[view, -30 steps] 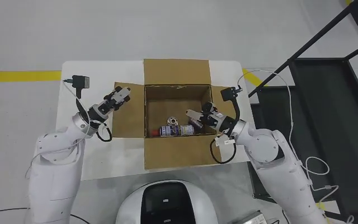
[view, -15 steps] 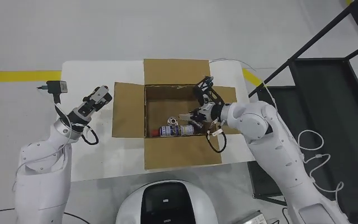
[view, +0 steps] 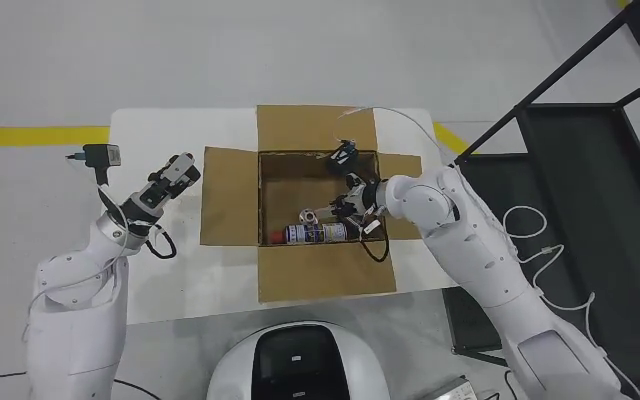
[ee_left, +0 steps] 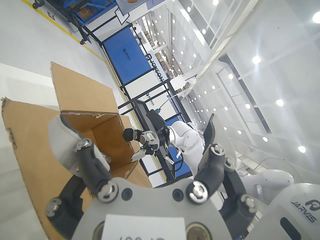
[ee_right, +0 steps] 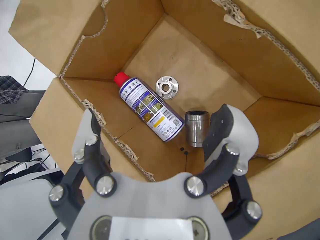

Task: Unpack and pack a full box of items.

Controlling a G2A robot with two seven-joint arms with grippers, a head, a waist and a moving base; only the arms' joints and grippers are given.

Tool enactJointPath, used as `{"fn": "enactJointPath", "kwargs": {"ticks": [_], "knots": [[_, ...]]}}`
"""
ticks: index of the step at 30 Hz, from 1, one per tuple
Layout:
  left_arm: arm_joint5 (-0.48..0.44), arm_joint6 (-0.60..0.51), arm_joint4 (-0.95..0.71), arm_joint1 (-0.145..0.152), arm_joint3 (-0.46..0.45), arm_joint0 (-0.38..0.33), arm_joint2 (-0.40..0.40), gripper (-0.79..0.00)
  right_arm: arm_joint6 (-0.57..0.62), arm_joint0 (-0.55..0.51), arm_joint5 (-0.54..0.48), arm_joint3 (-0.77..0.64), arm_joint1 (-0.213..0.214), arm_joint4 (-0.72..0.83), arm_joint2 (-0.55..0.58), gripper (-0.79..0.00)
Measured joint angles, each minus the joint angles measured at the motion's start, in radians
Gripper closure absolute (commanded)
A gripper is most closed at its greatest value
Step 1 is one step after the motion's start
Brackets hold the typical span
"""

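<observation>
Open cardboard box (view: 318, 128), flaps out, holds a red-capped spray can (ee_right: 150, 108), flange (ee_right: 167, 87) and steel bushing (ee_right: 196, 127). Right gripper (ee_right: 157, 123), fingers apart, has shifted toward 9 o'clock; left gripper (view: 183, 167), fingers apart, has withdrawn toward 9 o'clock.

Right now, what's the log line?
right hand open over brown cardboard box | inside: red-capped spray can, steel cylinder, metal flange | left hand open

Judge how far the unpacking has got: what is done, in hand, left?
Done: the box has its flaps open. In hand: the right gripper, open and empty, hangs over the box's contents; the left gripper, open, is beside the box. Left: the spray can, flange and steel cylinder lie on the box floor.
</observation>
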Motion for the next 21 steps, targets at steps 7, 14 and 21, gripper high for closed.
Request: {"fn": "enactJointPath", "kwargs": {"ticks": [7,14,21], "knots": [[0.0,0.0,0.0,0.0,0.0,0.0,0.0,-0.785,-0.004,0.011,-0.004,0.017,-0.001,-0.047,-0.023,-0.785],[0.0,0.0,0.0,0.0,0.0,0.0,0.0,-0.785,0.02,0.115,-0.009,0.164,-0.027,-0.107,-0.128,-0.782],[0.0,0.0,0.0,0.0,0.0,0.0,0.0,-0.785,0.004,0.201,-0.008,0.321,-0.062,-0.094,-0.217,-0.56]]}}
